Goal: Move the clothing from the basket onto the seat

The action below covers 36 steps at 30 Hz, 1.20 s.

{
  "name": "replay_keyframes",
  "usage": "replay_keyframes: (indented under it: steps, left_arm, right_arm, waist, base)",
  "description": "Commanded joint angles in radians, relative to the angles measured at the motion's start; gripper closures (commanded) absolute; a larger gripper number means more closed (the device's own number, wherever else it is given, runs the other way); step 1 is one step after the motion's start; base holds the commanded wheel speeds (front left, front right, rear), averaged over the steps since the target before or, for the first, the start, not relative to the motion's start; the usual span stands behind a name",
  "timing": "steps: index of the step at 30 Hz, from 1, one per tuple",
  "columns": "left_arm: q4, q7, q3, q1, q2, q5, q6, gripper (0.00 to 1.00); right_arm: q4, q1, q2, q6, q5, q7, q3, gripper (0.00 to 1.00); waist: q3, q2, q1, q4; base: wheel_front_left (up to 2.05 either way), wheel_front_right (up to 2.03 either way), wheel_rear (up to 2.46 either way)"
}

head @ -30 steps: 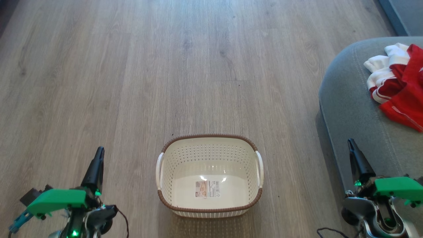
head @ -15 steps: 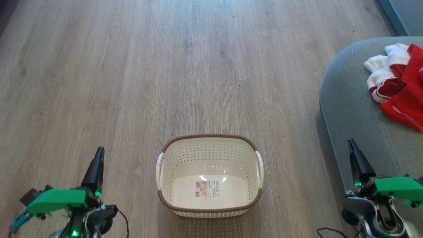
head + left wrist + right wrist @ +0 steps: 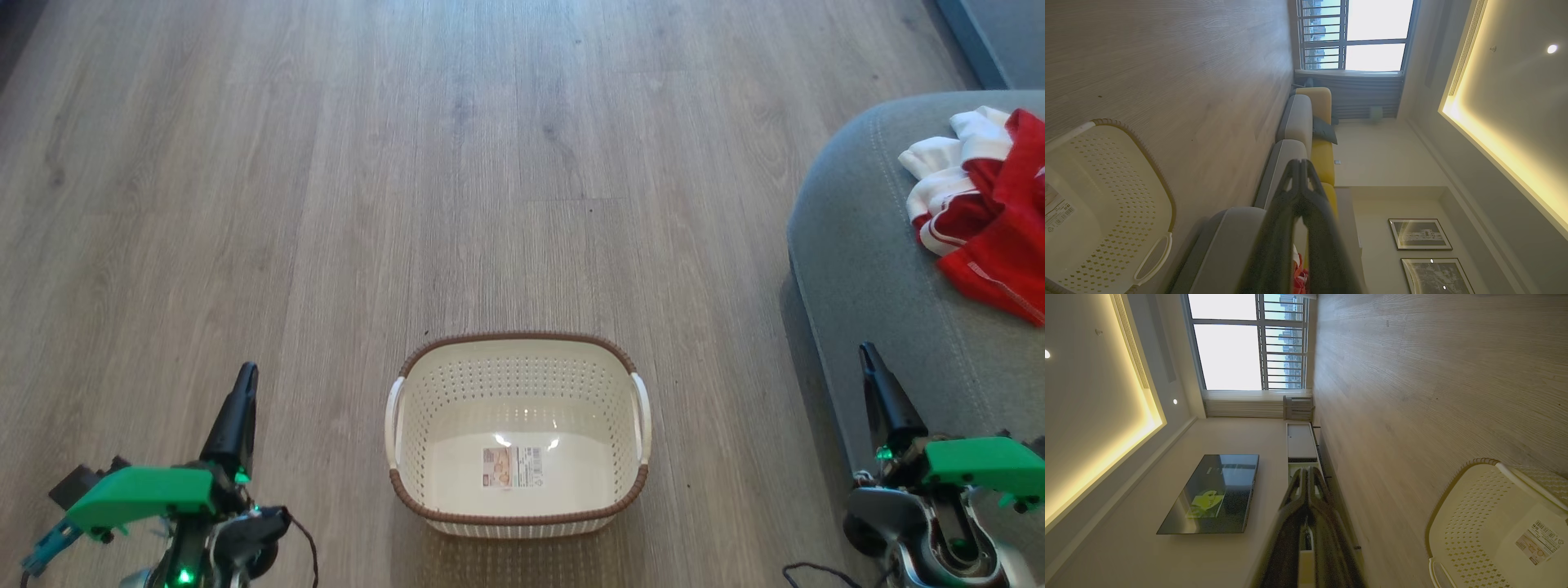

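Note:
The cream basket (image 3: 518, 437) stands on the floor between my arms, with just its label inside. It also appears as the basket (image 3: 1098, 204) in the left wrist view and the basket (image 3: 1490, 522) in the right wrist view. Red clothing with white sleeves (image 3: 984, 208) lies bunched on the grey seat (image 3: 865, 269) at the right. A scrap of red clothing (image 3: 1301, 277) peeks behind my left fingers. My left gripper (image 3: 245, 371) is shut and holds nothing, left of the basket. My right gripper (image 3: 865, 351) is shut with nothing in it, over the seat's front edge.
Wood floor (image 3: 490, 163) stretches ahead of the basket. A grey and yellow sofa (image 3: 1306, 122) runs toward a window. A dark television (image 3: 1212, 494) hangs on the wall above a white cabinet (image 3: 1299, 443).

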Motion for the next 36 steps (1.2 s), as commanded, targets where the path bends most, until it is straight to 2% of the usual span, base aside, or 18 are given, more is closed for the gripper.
replay_keyframes:
  steps: [1, 36]
  left_arm:
    - [-0.034, 0.008, 0.034, -0.033, 0.009, -0.007, -0.009, 1.0]
    - [-0.034, 0.007, 0.034, -0.033, 0.009, -0.007, -0.009, 1.0]
  right_arm:
    - [-0.039, -0.037, -0.003, 0.0, 0.006, 0.004, 0.017, 1.0]
    - [-0.039, -0.037, -0.003, 0.0, 0.006, 0.004, 0.017, 1.0]
  waist:
    - [0.0, 0.0, 0.0, 0.0]
    - [0.0, 0.0, 0.0, 0.0]
  base:
    - [0.0, 0.0, 0.0]
    - [0.0, 0.0, 0.0]
